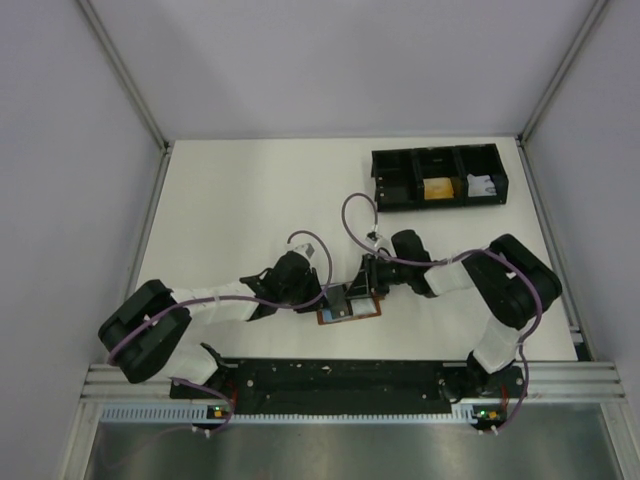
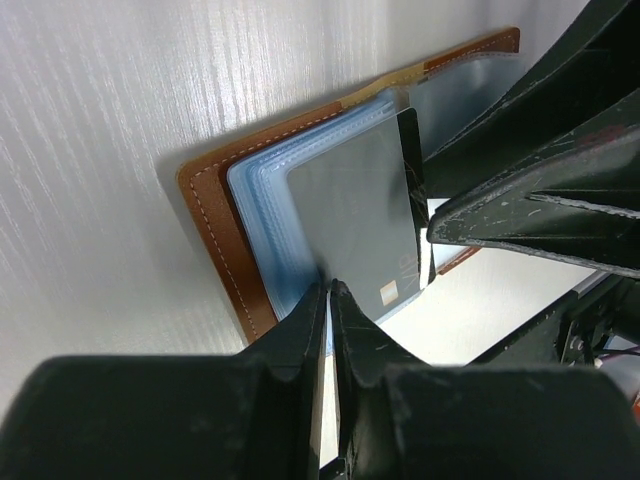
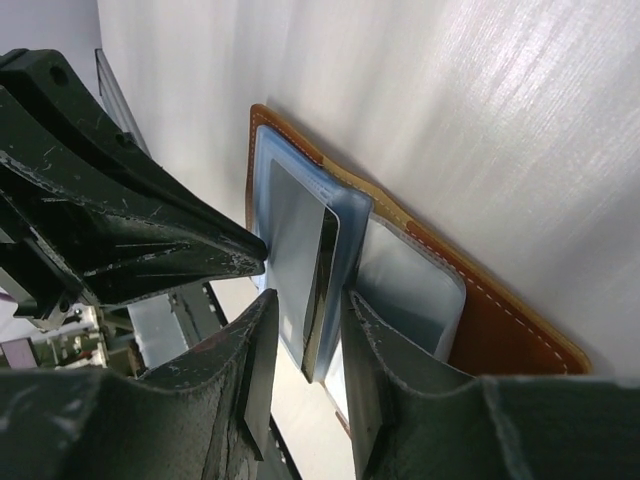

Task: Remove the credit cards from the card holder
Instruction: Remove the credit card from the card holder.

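Card holder [image 1: 352, 305] lies open on the table [image 1: 250, 200] between both arms, near the front edge. A grey card [image 2: 360, 235] (half out of its blue sleeve) is not yet clamped by the right gripper [image 3: 305, 335], still closing around its edge. Left gripper [image 2: 328, 295] is closed at the card's edge; an actual pinch cannot be confirmed.

No readable text, labels or numbers appear anywhere.
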